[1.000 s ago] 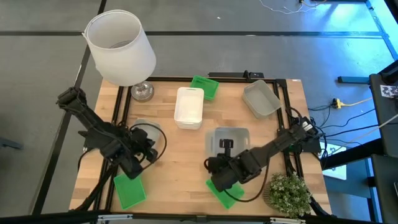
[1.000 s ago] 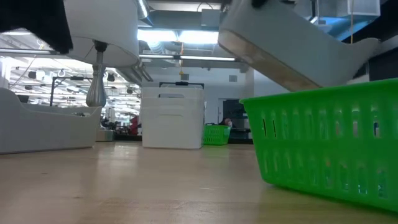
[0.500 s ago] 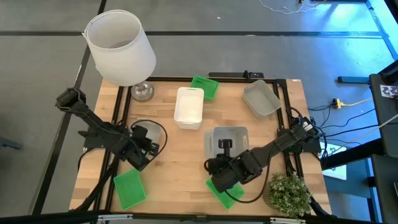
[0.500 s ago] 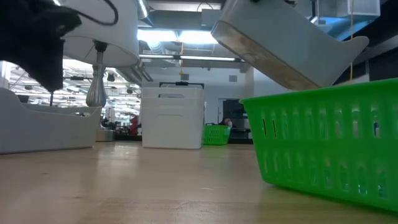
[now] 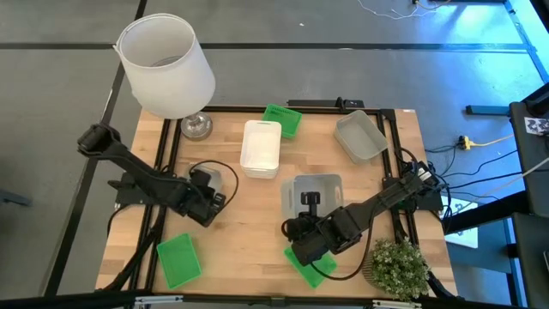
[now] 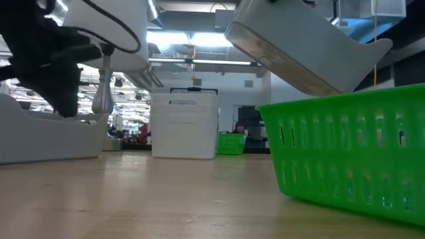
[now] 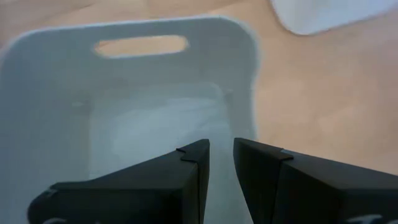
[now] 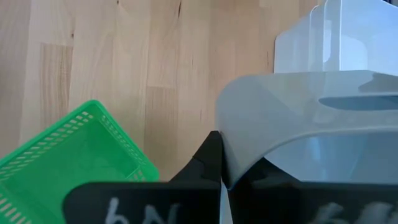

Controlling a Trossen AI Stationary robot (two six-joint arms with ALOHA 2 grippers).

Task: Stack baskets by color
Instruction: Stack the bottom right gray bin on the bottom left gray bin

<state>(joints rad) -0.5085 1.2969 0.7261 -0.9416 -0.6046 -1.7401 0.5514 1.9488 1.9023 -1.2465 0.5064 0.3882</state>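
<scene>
My right gripper (image 5: 302,233) is shut on a translucent grey basket (image 5: 314,192) and holds it up over a green basket (image 5: 310,264) at the table's near right. My left gripper (image 7: 221,152) stands just above another grey basket (image 7: 124,106) at the table's left. Its fingers are a narrow gap apart, over the basket's wall (image 7: 245,99) and pointing steeply down. A second green basket (image 5: 178,260) lies at the near left and a third (image 5: 283,120) at the far middle. White baskets (image 5: 262,148) sit stacked near it. My right gripper pinches the grey basket's rim (image 8: 236,163) at its near end between the two fingers. The fingers slant down from the near side. The basket (image 6: 299,46) is lifted clear and tilted, hanging above the green basket (image 6: 352,153).
A big white lampshade (image 5: 167,64) on its stand rises at the far left corner. One more grey basket (image 5: 360,136) lies at the far right. A small potted plant (image 5: 399,266) stands at the near right corner. Bare wood lies in the table's middle.
My left gripper has sunk down over the left grey basket. My right gripper and its grey basket have kept still.
</scene>
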